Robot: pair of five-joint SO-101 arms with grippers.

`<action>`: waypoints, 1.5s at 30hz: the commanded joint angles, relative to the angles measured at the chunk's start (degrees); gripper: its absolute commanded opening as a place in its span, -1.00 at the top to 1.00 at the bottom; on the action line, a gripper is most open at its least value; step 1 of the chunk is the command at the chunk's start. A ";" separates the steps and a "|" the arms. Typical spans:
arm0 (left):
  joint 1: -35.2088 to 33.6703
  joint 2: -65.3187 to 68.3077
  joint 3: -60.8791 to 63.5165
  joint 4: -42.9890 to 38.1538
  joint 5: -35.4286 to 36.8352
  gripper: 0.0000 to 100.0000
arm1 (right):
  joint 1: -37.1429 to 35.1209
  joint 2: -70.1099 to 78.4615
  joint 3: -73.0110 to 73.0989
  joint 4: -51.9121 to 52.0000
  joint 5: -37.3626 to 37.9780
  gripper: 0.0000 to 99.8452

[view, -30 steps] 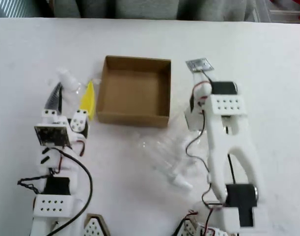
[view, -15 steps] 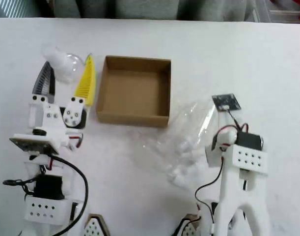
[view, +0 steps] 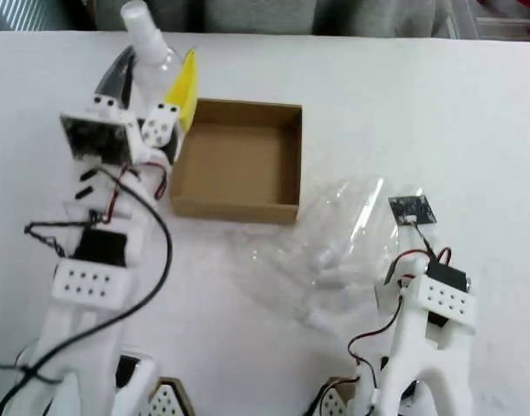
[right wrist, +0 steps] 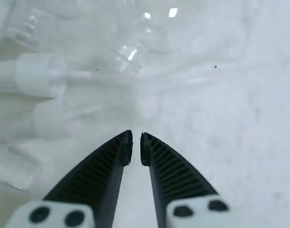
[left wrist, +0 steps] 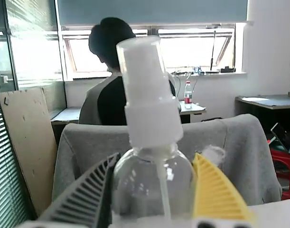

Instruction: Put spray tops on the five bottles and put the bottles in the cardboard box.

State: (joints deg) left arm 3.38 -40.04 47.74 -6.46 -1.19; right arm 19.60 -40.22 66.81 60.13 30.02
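My left gripper (view: 156,74) is shut on a clear bottle (left wrist: 152,187) with a white spray top (left wrist: 149,102) fitted, held upright between the dark finger (left wrist: 85,199) and the yellow finger (left wrist: 216,194), just left of the cardboard box (view: 238,160). From above the bottle (view: 147,48) sits off the box's far left corner. A heap of clear bottles and white spray tops (view: 325,256) lies in front of the box. My right gripper (right wrist: 135,145) is shut with nothing in it, its tips at the heap's edge near a spray top (right wrist: 35,76).
The white table (view: 455,113) is bare to the right of the box. The room behind the left gripper holds a grey chair back (left wrist: 249,147) and a seated person.
The left arm has lifted the bottle and carried it farther back beside the box's far left corner. The right arm has drawn back slightly toward the front edge.
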 commanded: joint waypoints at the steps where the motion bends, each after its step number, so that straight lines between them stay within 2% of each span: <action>1: 0.66 7.25 -7.03 -0.35 -0.09 0.80 | 0.40 -1.10 -0.26 -0.75 0.35 0.97; 5: 0.57 16.40 -10.64 -1.76 2.64 0.80 | 0.40 -1.10 -0.26 -0.75 0.35 0.97; 9: 0.57 26.51 -11.43 -11.96 7.82 0.80 | 0.31 -1.10 -0.26 -0.75 0.35 0.97; 18: 0.66 46.55 -13.45 -31.82 8.00 0.80 | -2.07 -1.10 0.88 -2.95 0.35 0.97; 28: 0.48 63.78 -23.21 -36.75 8.00 0.80 | -2.07 -1.10 0.88 -3.21 0.35 0.97; 45: -0.57 73.01 -28.92 -36.75 7.91 0.80 | -2.07 -1.10 0.88 -3.21 0.70 0.97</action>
State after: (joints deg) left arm 3.38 33.54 22.68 -41.63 6.11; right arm 18.29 -40.22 67.96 57.67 30.11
